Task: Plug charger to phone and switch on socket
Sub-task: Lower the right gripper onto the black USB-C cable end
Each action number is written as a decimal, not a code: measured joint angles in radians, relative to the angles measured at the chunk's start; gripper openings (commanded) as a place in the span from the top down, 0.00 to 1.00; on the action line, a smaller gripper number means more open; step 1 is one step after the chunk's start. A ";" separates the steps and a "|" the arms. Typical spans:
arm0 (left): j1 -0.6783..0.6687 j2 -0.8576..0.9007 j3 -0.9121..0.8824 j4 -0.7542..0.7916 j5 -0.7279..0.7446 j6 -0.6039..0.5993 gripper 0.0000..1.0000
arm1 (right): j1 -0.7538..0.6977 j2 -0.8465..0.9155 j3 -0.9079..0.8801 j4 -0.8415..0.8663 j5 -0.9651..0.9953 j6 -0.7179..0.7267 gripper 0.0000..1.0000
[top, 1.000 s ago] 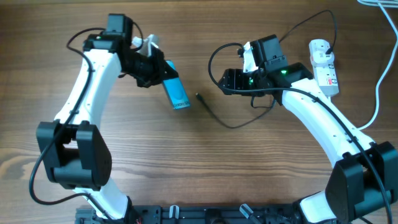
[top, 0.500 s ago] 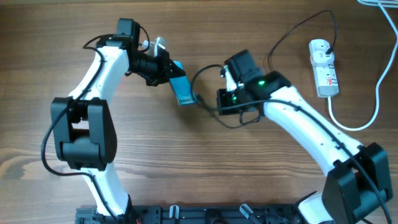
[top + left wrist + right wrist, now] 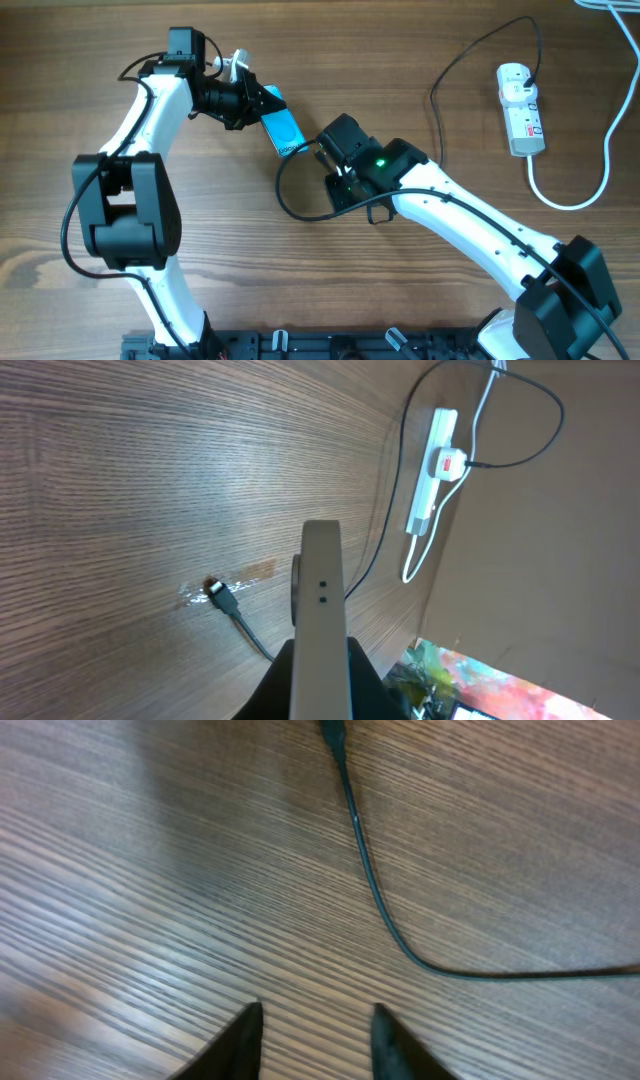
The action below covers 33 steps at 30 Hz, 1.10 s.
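My left gripper (image 3: 250,102) is shut on the turquoise-blue phone (image 3: 284,131) and holds it tilted above the table. In the left wrist view the phone (image 3: 320,595) shows edge-on between the jaws (image 3: 320,680). The charger is a thin black cable (image 3: 283,195) that loops on the table, and its connector tip (image 3: 215,590) lies just beside the phone's lower end. My right gripper (image 3: 336,187) (image 3: 315,1020) is open and empty, low over the wood. The cable (image 3: 365,870) and its tip lie ahead of its fingers. The white socket (image 3: 521,108) lies at the far right.
A thick white cord (image 3: 590,190) curves from the socket off the right edge. The black cable arcs from the adapter (image 3: 515,75) across the back of the table (image 3: 200,250). The socket also shows in the left wrist view (image 3: 435,470).
My right arm has swung left and toward the front, close to the phone. The cable's loop has stayed in place. My left gripper has moved slightly with the phone.
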 measured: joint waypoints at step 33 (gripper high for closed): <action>0.156 0.056 0.000 0.116 0.505 0.170 0.96 | -0.126 0.324 0.000 0.385 -0.216 -0.502 0.64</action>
